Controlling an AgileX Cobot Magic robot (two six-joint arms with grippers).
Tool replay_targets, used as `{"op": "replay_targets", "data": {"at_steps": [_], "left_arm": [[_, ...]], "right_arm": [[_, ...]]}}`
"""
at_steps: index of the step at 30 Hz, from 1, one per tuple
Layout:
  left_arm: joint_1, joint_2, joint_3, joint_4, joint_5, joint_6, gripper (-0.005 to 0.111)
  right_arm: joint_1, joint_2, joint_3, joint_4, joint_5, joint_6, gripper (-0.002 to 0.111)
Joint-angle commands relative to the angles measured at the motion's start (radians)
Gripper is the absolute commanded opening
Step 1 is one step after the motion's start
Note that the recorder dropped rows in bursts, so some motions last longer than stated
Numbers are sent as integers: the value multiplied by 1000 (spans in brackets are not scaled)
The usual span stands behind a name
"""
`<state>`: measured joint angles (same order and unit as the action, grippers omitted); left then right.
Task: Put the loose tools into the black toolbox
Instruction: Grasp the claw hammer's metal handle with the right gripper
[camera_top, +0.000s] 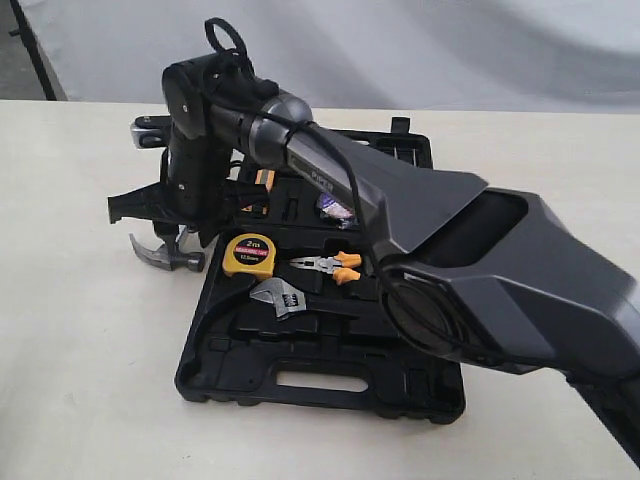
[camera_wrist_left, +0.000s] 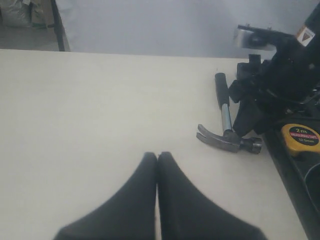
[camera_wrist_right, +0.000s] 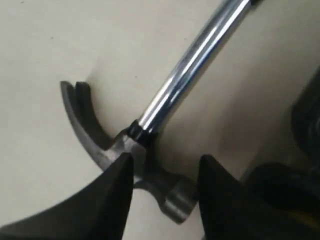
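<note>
Just left of the open black toolbox (camera_top: 300, 385), the hammer (camera_top: 165, 258) lay flat on the cream table (camera_top: 80, 350), outside the box; its steel claw head pointed toward the table's near edge and its shaft ran away toward the far edge. The right gripper (camera_top: 185, 225) reached across the toolbox and hung over the hammer's head; in the right wrist view its jaws were apart (camera_wrist_right: 165, 160), one black finger (camera_wrist_right: 117, 175) on each side of the head where the shiny shaft joins it (camera_wrist_right: 165, 95); whether either finger touched the steel could not be told. The left gripper (camera_wrist_left: 158, 155) hovered over bare table, its jaws pressed together and holding nothing, with the hammer (camera_wrist_left: 227, 137) well off to one side. Inside the toolbox, the wrench (camera_top: 280, 297) rested in a moulded recess near the front; behind it sat a yellow tape measure (camera_top: 248, 255) and, beside that, orange-handled pliers (camera_top: 330, 265).
</note>
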<state>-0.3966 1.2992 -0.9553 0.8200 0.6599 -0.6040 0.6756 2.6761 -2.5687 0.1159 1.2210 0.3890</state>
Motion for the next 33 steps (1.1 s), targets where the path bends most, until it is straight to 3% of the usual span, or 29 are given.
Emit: {"op": "replay_targets", "data": {"at_steps": [1,16,19,24,33], "left_arm": [[3,-8,9,-14,-17,-10,1],[3,-8,9,-14,-17,-10,1],[3,-8,9,-14,-17,-10,1],[3,-8,9,-14,-17,-10,1],[3,-8,9,-14,-17,-10,1]], "right_arm": [[-2,28,-70,-7,0,91,41],[3,110,-81,19,-44,166,41],[5,120,-81,33,-45,166,32],[10,131,-81,123,-59,95,0],[41,126,-162,140,-93,116,-1]]}}
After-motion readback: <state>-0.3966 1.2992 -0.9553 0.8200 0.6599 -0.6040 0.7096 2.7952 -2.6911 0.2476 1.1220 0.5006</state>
